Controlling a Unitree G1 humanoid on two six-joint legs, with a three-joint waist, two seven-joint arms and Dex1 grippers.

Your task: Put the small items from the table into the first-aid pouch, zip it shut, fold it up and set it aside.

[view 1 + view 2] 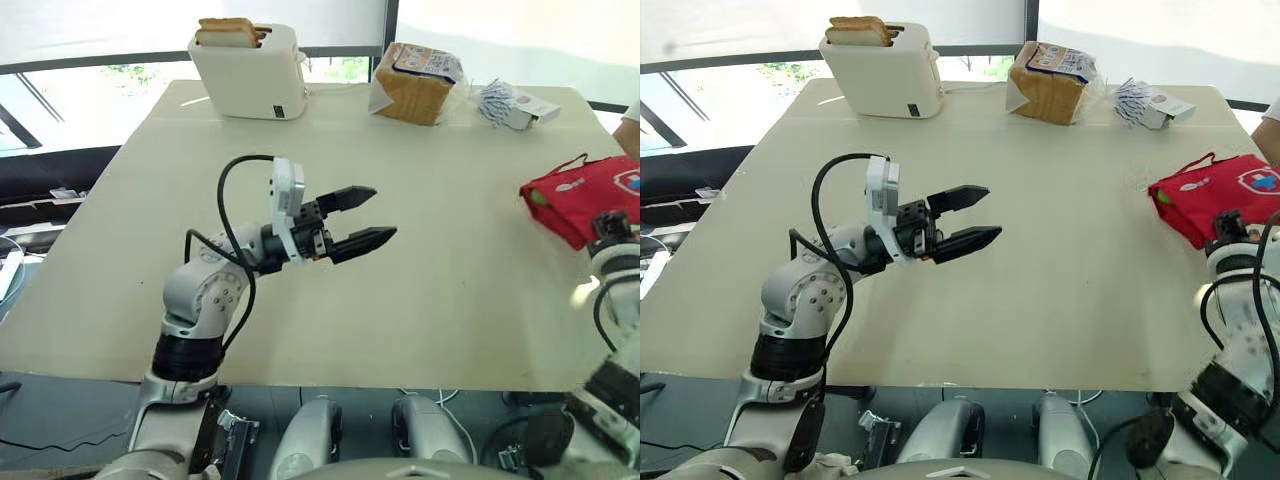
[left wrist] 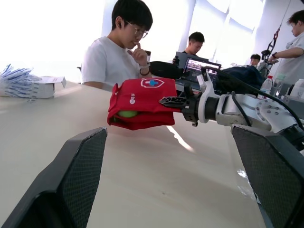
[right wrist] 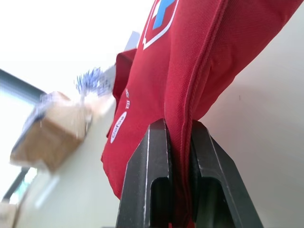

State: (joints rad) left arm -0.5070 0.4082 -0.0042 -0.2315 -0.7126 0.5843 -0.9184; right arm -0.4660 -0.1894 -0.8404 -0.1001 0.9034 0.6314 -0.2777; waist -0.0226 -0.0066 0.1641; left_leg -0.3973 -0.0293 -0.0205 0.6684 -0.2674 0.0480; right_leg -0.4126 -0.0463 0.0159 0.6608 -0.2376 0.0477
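Observation:
The red first-aid pouch (image 1: 580,190) with a blue cross badge lies folded at the table's right edge. Something green (image 2: 127,114) shows inside its open side. My right gripper (image 3: 179,130) is shut on the pouch's near edge, with red fabric pinched between the two fingers. The same grip appears from the side in the left wrist view, at the right gripper (image 2: 171,100). My left gripper (image 1: 372,215) hovers open over the middle of the table, well to the left of the pouch, with nothing between its fingers (image 2: 80,166).
A white toaster (image 1: 250,70) with bread slices stands at the back left. A bagged bread loaf (image 1: 415,80) and a box of blue-white sachets (image 1: 515,105) sit along the back edge. A seated person (image 2: 118,52) is just beyond the table's right side.

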